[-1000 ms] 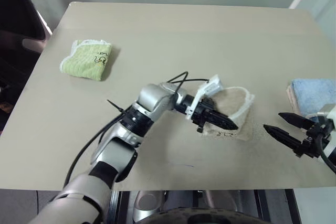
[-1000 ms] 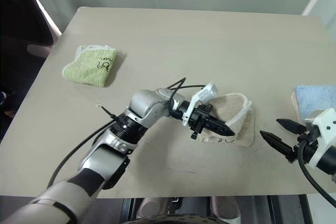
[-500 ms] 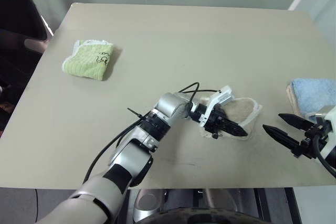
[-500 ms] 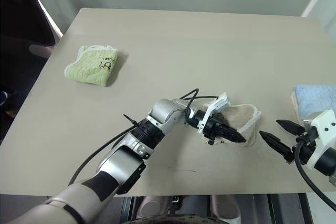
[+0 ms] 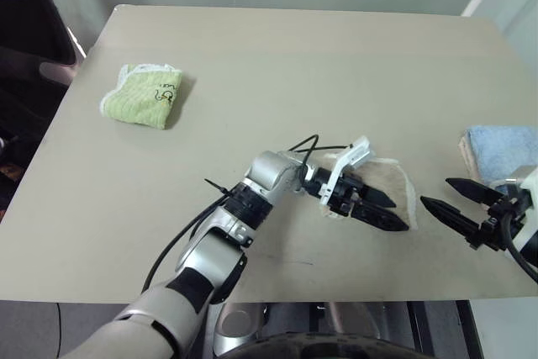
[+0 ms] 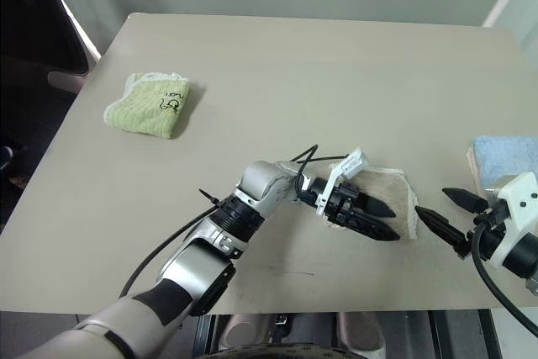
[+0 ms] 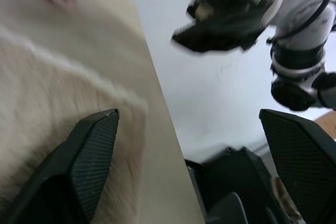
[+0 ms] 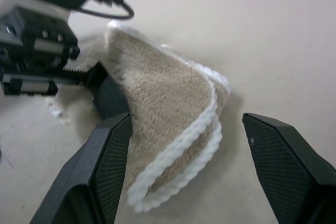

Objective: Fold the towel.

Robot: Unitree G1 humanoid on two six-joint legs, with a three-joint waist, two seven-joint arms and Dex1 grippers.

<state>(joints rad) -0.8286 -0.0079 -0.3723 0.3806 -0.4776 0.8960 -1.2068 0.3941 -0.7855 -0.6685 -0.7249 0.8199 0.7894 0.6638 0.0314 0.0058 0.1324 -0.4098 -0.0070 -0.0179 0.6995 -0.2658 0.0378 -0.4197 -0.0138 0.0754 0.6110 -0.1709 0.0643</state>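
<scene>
- Over the beige table (image 5: pixel 252 56) near its right edge, the right claw (image 5: pixel 441 200) hangs with its two black fingers spread and nothing between them, aimed at the cloth as if ready to help.
- Just beside it, the left claw (image 6: pixel 377 219) lies level over the cream terry towel with white stitched edging (image 6: pixel 395 187), fingers splayed wide and grasping nothing; one finger (image 7: pixel 89 153) rests against the pile, which I take for a let-go after laying a fold.
- That towel sits doubled near the table's front right edge, its white hems stacked one on the other, so the fold looks largely made.
- Past the right claw, a light-blue folded towel (image 5: pixel 500 147) rests at the right edge.
- Far across, well apart, a light-green folded towel (image 5: pixel 141 96) lies near the left edge.
</scene>
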